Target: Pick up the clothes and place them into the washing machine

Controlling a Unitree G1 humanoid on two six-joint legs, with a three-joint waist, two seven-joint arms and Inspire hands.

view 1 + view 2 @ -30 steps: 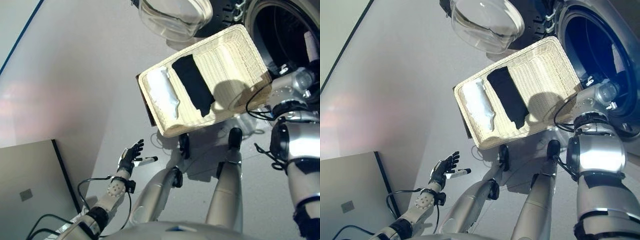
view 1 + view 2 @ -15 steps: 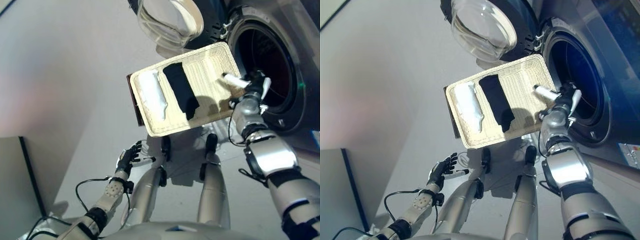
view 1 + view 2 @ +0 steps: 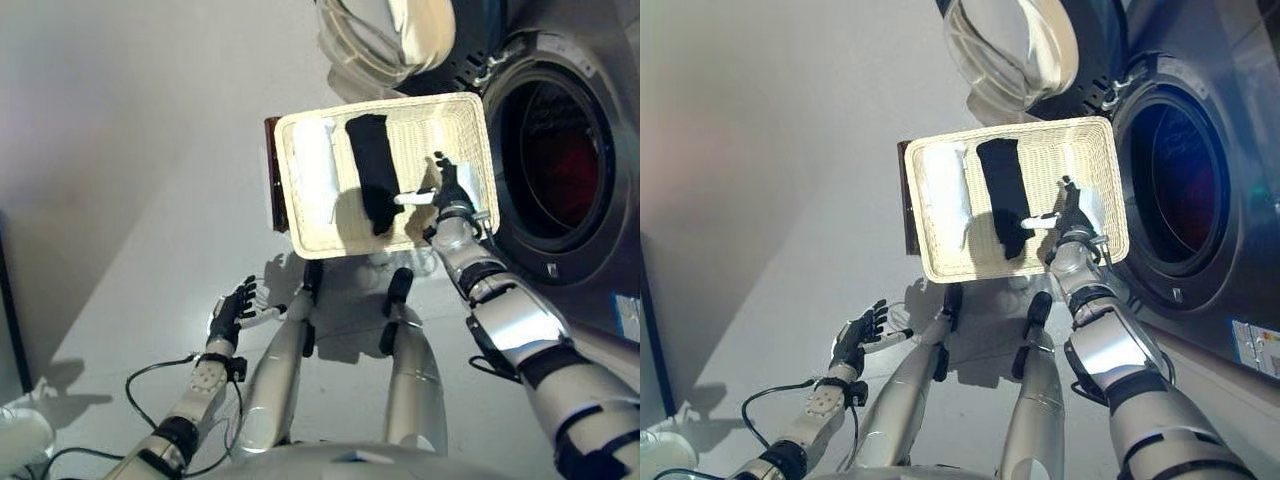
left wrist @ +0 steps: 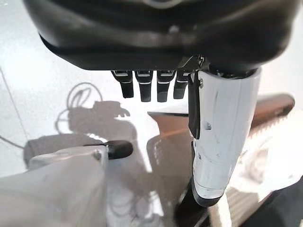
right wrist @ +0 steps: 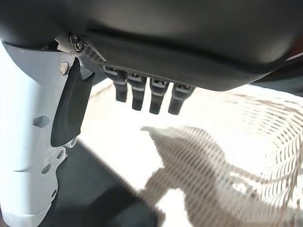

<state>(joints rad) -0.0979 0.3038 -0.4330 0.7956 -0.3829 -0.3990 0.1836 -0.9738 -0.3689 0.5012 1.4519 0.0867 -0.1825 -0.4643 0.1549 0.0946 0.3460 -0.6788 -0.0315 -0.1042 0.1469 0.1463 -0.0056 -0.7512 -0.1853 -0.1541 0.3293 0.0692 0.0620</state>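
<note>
a rectangular woven wicker basket [image 3: 470, 130], pale cream with a ribbed, open-weave wall, sits on the smooth grey floor [image 3: 130, 150] just beside the washing machine [image 3: 590, 90]. two pieces of clothing lie inside it side by side: a long black cloth [image 3: 375, 170], matte and narrow, lying roughly down the middle, and a white cloth [image 3: 312, 175] folded into a soft strip along the basket's left end. the machine's round port is open, dark inside with a reddish tint, ringed by a grey rim, and its domed clear glass door [image 3: 385, 35] is swung out above the basket. the right hand [image 3: 447, 190] hovers over the right part of the basket, just beside the black cloth, fingers straight and relaxed, white-covered thumb sticking out toward the cloth; it grasps nothing. the left hand [image 3: 230, 312] hangs low over the floor, well apart from the basket, fingers spread and loose, empty. a dark brown flat edge [image 3: 272, 175] shows along the basket's left side.
</note>
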